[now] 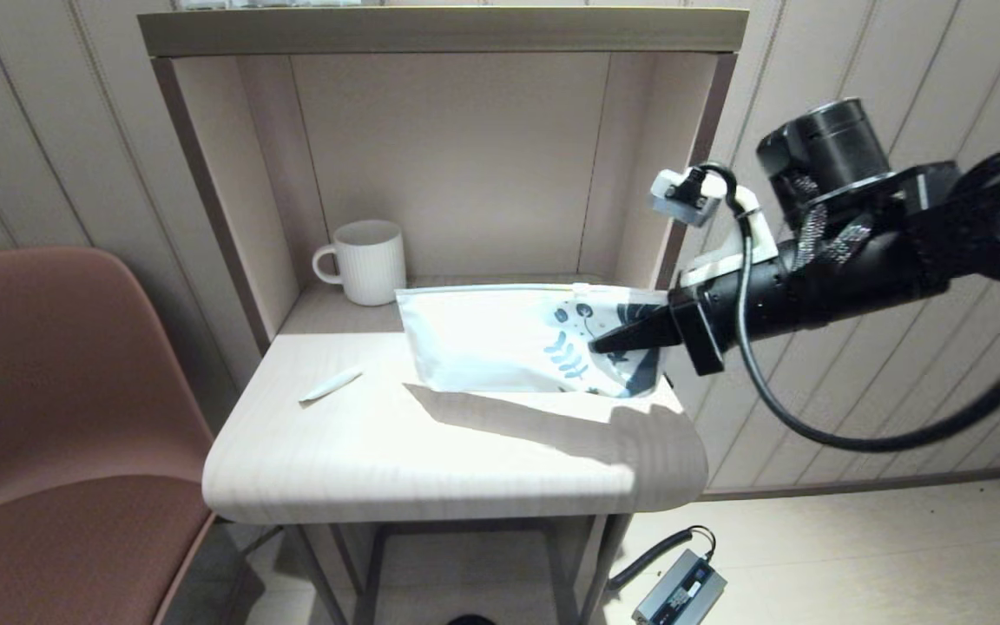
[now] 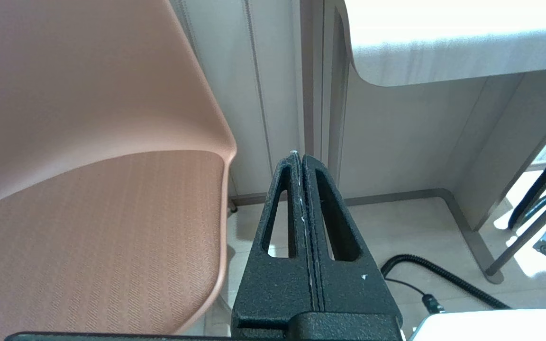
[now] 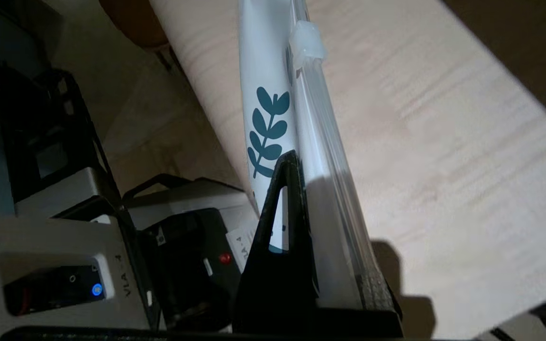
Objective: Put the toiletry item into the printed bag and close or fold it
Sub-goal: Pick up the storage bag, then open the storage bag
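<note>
"VLA-4" printed on grey robot housing (image 3: pixel 64 246); partial "A-4" on white label (image 3: pixel 242 241) nearby.

Head camera looks down on the bench (image 1: pixel 430 451); right wrist camera sits close against the printed bag (image 3: pixel 266 94), which both views share; left wrist camera faces the chair (image 2: pixel 88 166).

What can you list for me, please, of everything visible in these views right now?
printed bag: one, white with teal print, held upright above the table
toiletry item: one, white, lying on the table left of the bag
mug: one, white, back of the alcove
table: one, pale wood
chair: one, reddish-brown, left of the table
right tool: black, shut on the bag's printed end
left tool: black, shut, low beside the chair
</note>
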{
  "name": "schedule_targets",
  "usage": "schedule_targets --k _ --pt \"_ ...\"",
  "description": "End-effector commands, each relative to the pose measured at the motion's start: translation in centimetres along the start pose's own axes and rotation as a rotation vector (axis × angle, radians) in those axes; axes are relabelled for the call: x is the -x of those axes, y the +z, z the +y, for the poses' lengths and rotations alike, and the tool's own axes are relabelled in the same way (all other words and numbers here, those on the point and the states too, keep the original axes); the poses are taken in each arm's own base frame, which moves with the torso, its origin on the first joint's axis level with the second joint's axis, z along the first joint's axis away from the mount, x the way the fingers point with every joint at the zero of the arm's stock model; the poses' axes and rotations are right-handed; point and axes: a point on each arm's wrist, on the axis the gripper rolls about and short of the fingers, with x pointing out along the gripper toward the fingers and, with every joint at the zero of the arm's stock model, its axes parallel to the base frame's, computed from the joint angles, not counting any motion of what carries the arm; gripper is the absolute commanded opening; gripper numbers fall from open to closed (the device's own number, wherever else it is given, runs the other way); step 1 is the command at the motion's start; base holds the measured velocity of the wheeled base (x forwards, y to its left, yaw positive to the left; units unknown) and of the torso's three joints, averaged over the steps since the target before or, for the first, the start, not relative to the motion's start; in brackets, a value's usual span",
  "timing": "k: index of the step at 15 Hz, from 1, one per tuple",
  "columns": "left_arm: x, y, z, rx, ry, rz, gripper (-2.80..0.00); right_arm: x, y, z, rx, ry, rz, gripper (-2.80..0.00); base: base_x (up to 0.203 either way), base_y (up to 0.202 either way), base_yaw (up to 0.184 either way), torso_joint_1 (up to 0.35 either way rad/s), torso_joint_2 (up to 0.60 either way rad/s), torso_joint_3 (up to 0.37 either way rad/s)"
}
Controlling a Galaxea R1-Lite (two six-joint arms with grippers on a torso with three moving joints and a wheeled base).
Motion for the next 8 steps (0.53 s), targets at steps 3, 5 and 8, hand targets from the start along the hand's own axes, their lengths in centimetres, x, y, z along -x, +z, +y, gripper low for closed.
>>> schedule_targets --k 3,5,8 --pt "0.0 0.0 0.0 0.004 -0.001 -0.003 -2.8 5.1 2.4 5.7 0.031 -0.159 0.019 -2.8 0.0 0.0 0.0 0.0 0.0 0.0" --pt "0.0 0.0 0.0 0.007 0.002 -0.005 -2.8 6.4 2.4 6.9 -0.004 -0.184 0.124 -2.8 0.0 0.0 0.0 0.0 0.0 0.0" --pt "0.0 0.1 0.0 0.057 0.012 -0.005 -2.8 6.9 2.5 7.8 -0.017 -0.176 0.147 -2.8 0.0 0.0 0.0 0.0 0.0 0.0"
